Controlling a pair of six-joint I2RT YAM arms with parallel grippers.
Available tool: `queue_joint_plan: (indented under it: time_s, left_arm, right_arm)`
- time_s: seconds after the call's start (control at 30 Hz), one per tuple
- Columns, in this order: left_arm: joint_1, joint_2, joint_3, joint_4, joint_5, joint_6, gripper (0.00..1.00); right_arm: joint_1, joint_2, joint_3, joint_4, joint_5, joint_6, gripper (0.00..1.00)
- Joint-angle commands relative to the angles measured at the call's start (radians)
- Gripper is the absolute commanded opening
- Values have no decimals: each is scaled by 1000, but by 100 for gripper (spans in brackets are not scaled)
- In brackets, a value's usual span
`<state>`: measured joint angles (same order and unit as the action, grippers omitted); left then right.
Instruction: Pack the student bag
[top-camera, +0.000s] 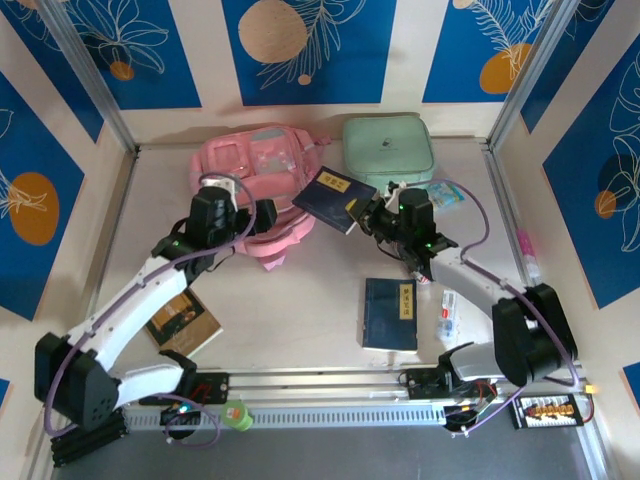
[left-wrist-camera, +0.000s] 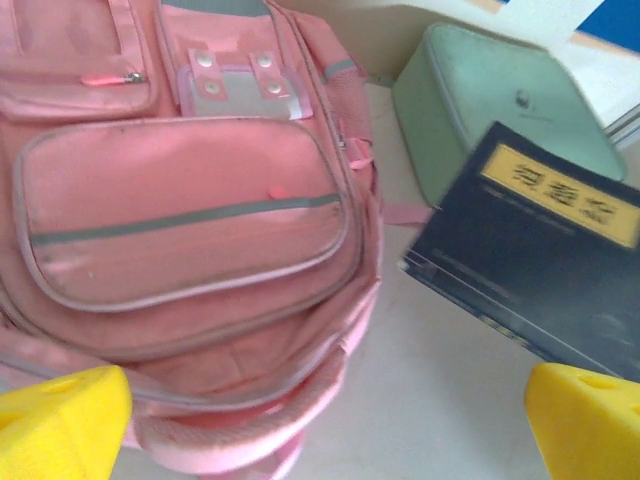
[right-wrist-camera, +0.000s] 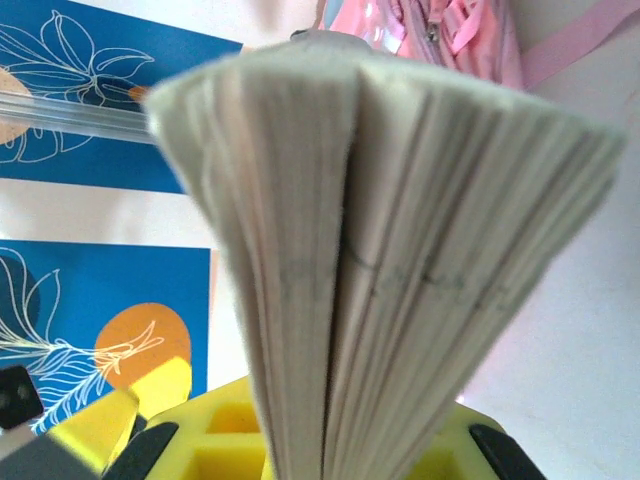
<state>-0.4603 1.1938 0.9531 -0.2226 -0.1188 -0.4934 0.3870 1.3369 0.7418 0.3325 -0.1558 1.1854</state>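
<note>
The student bag (top-camera: 250, 165), a soft pink backpack, lay flat at the far side of the surface (top-camera: 300, 300), left of centre, its front pockets facing up. The left end effector (top-camera: 232, 203) hovered over the bag's near edge with its yellow fingers (left-wrist-camera: 60, 420) spread wide and nothing between them. The right end effector (top-camera: 372, 213) was clamped on a dark book with a yellow title label (top-camera: 335, 198), holding it tilted above the surface just right of the bag; from the right wrist the book's page edges fanned out. A mint-green zip case (top-camera: 388, 148) sat behind the book by the back wall. A blue book (top-camera: 390, 313) lay flat nearer the arms, and a brown book (top-camera: 185, 320) lay partly under the left arm.
</note>
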Motion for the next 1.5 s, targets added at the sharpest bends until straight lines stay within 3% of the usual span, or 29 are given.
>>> queue_joint_plan:
  time_s: [0.0,0.13,0.27,0.37,0.5,0.63,0.9,0.97,1.07,1.37,1.47]
  left_arm:
    - [52,114,41,-2,55,131,100]
    - [99,314,149,9,203,151,100]
    - [100,495,320,-91,229,241,100]
    - [99,604,458,-226,250,494,98]
    - [99,711,623,-457,80,740,91]
    - [98,755,657,-519,156,922,86]
    - [94,903,814,-614,34,1023,74]
    - [91,933,848,-652,26,1066,65]
    - [90,968,886,-642,-73,1078,51]
    - [83,965,880,-589,-97,1124,48]
    - [80,950,875,-584,-107,1133,33]
  right_arm:
    - [-25,-66,-26,-78,19,-75,0]
    - [-44,-126,-50,-132,34,-105,0]
    - [-67,-176,-60,-189,46,-135,0]
    - [-88,-202,-71,-209,48,-134,0]
    - [-100,-211,-78,-210,42,-130,0]
    - [-100,-201,-113,-118,19,-120,0]
    - [-95,-186,-122,-81,-1,-92,0]
    - [-92,-193,-124,-85,1,-94,0]
    - [-92,-201,-121,-93,3,-100,0]
    - [-65,-190,-94,-102,11,-122,0]
    - [-63,-190,-100,-104,22,-119,0]
